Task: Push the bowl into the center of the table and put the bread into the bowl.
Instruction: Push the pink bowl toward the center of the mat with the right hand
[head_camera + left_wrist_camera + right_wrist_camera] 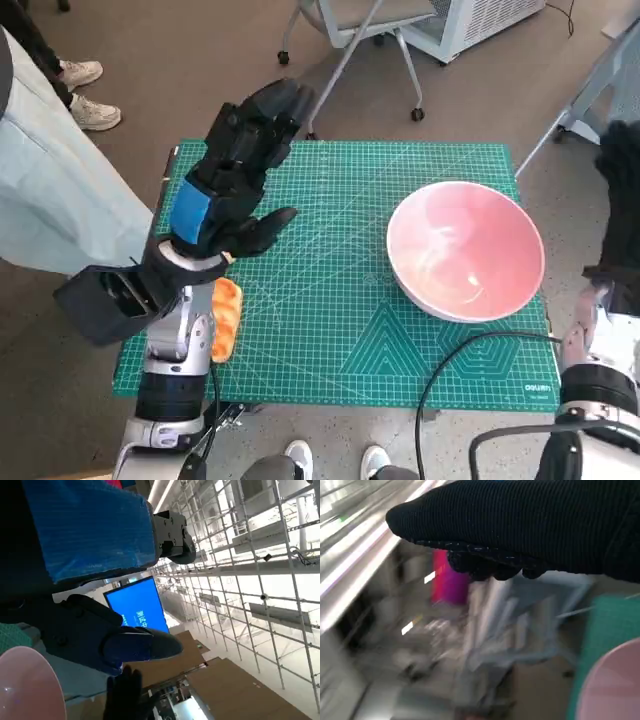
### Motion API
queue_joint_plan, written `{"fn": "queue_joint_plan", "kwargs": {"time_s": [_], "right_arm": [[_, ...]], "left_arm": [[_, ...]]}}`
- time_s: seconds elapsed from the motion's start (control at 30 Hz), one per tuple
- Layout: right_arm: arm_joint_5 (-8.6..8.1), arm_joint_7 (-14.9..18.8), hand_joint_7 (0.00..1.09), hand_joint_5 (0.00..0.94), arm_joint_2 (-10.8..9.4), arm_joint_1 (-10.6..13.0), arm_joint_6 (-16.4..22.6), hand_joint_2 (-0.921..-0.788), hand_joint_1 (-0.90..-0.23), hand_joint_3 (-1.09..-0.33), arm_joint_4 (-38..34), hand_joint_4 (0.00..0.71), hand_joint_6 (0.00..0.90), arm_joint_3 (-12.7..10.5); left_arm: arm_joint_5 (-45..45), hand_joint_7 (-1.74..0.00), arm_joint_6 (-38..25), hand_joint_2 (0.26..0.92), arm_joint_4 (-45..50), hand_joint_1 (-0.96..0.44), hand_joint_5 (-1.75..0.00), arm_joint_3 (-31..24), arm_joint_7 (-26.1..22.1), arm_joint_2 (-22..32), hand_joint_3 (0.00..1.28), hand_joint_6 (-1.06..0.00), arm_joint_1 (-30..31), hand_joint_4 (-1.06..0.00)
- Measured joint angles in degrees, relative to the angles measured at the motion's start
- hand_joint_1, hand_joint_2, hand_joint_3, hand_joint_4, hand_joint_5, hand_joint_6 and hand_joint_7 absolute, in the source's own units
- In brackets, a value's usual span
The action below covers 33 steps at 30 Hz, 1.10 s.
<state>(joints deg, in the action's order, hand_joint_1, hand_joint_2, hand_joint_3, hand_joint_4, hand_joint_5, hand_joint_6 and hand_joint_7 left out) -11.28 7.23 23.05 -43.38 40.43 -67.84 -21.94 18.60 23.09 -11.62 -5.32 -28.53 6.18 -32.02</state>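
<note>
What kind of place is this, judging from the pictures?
Probably a lab or workshop: a green cutting mat covers the small table, wheeled chairs stand on the bare floor, and a blue screen stands under a metal ceiling grid.

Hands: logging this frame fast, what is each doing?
Left hand: open, holding nothing, raised above the mat.
Right hand: cannot be told; mostly out of frame.

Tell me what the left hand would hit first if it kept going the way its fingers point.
The left hand is raised above the mat, fingers aimed at the table's far edge. Nothing on the table lies in that line; the bowl sits well to its right. Past the edge stands a wheeled chair, though height is unclear.
</note>
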Motion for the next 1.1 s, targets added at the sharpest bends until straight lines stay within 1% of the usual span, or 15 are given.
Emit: {"fn": "queue_joint_plan", "kwargs": {"time_s": [0.07,0.2,0.37,0.5,0.6,0.7,0.9,1.1], "right_arm": [[-0.09,0.01,0.26,0.0,0.0,0.01,-1.15,-0.921,-0.604,-0.918,-1.28,0.068,0.101,-0.42],[-0.26,0.0,0.25,0.001,-0.09,0.13,-4.65,-0.921,-0.609,-0.918,-3.5,0.068,0.107,-1.1],[-0.26,-0.01,0.24,0.004,-1.29,0.75,-8.83,-0.921,-0.629,-0.892,-5.18,0.075,0.109,-1.65],[-0.43,-0.03,0.23,0.006,-2.88,1.08,-11.26,-0.921,-0.636,-0.873,-5.63,0.082,0.115,-2.24],[-1.15,-0.07,0.23,0.006,-4.46,1.1,-12.93,-0.921,-0.631,-0.875,-5.76,0.083,0.119,-2.86],[-2.0,0.04,0.23,0.004,-5.91,1.1,-13.81,-0.921,-0.62,-0.892,-5.76,0.083,0.126,-3.24],[-2.96,0.54,0.22,0.009,-8.38,1.08,-14.77,-0.921,-0.616,-0.917,-5.81,0.095,0.132,-4.21],[-4.35,1.01,0.22,0.01,-10.87,0.69,-15.99,-0.921,-0.609,-0.906,-5.97,0.103,0.135,-5.06]], "left_arm": [[0.0,-0.56,0.0,0.921,-0.13,-0.57,-0.01,0.01,0.0,0.0,0.37,0.0,0.0,-0.17],[0.01,-0.56,0.0,0.921,-0.44,-0.57,-0.01,-0.02,0.0,0.02,0.37,0.0,0.0,-0.17],[0.02,-0.56,0.0,0.921,-0.49,-0.57,-0.01,-0.02,-0.02,0.09,0.37,0.0,0.01,-0.17],[0.06,-0.56,0.0,0.921,-0.49,-0.57,-0.01,-0.02,-0.06,0.14,0.37,0.0,0.01,-0.17],[0.07,-0.56,-0.01,0.921,-0.49,-0.57,-0.01,-0.02,-0.19,0.21,0.37,0.0,0.0,-0.17],[0.07,-0.56,-0.02,0.921,-0.48,-0.57,-0.01,-0.02,-0.25,0.3,0.37,0.0,0.01,-0.17],[0.05,-0.56,-0.02,0.921,-0.43,-0.57,-0.01,-0.06,-0.24,0.69,0.36,0.0,0.08,-0.17],[0.02,-0.56,-0.04,0.921,-0.05,-0.58,-0.01,-0.23,-0.21,1.41,0.36,0.0,0.42,-0.17]]}}
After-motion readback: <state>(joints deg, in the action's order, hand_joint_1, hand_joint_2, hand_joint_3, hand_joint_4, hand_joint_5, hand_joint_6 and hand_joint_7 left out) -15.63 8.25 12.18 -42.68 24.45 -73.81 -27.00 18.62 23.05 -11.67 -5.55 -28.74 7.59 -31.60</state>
